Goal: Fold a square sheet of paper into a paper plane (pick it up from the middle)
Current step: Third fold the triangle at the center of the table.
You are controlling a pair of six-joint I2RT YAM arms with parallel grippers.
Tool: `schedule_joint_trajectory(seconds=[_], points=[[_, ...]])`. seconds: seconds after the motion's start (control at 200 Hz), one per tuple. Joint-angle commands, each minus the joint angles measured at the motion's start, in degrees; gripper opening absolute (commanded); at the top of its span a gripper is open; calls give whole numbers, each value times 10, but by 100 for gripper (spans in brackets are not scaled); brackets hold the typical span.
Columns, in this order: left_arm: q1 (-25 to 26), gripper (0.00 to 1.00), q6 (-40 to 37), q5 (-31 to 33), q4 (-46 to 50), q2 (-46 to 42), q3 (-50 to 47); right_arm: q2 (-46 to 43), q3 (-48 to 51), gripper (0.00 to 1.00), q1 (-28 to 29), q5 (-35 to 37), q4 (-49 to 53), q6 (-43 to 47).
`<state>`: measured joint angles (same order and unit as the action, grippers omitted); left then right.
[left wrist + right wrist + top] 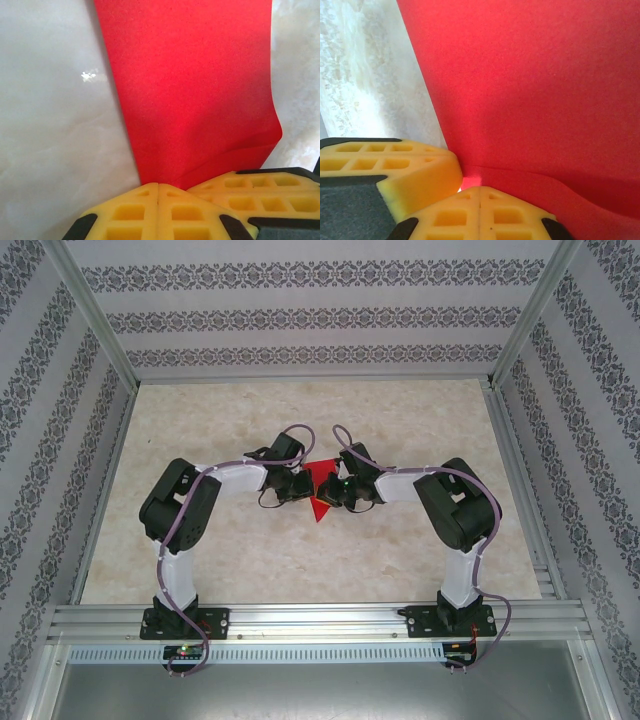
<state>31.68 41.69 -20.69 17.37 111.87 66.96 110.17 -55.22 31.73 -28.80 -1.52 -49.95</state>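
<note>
Right, close in on the left wrist view, the left gripper (158,189) has its yellow fingers pressed tight together, nipping the red paper (195,90) at its narrow near end. Just beside it, the right gripper (480,191) is clamped the same way on the paper's creased edge. From both tips the sheet fans away over the pale marbled table (250,560), mid-table between the arms.

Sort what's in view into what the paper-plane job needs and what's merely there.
Job:
- red paper sheet
- left gripper, shut on the sheet
- right gripper, shut on the sheet

Merely there:
- marbled table
- patterned walls
- aluminium rail
</note>
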Motion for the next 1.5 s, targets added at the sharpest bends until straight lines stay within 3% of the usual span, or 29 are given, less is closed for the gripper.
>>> schedule_joint_trajectory(seconds=[0.0, 0.25, 0.425, 0.769, 1.124, 1.494], points=[[11, 0, -5, 20, 21, 15, 6, -2, 9, 0, -5, -4, -10, -9], [10, 0, -9, 30, 33, 17, 9, -46, 5, 0, -24, -25, -12, -1], [12, 0, -10, 32, 34, 18, 8, -91, 6, 8, -34, 33, 56, 54], [14, 0, -7, 50, 38, 7, 10, -80, 41, 9, -29, 19, 29, 46], [15, 0, -10, 42, 36, 1, 15, -90, 50, 25, -29, 66, 67, 59], [15, 0, -6, 31, 31, -3, 20, -67, 31, 27, -18, 26, 70, 67]])
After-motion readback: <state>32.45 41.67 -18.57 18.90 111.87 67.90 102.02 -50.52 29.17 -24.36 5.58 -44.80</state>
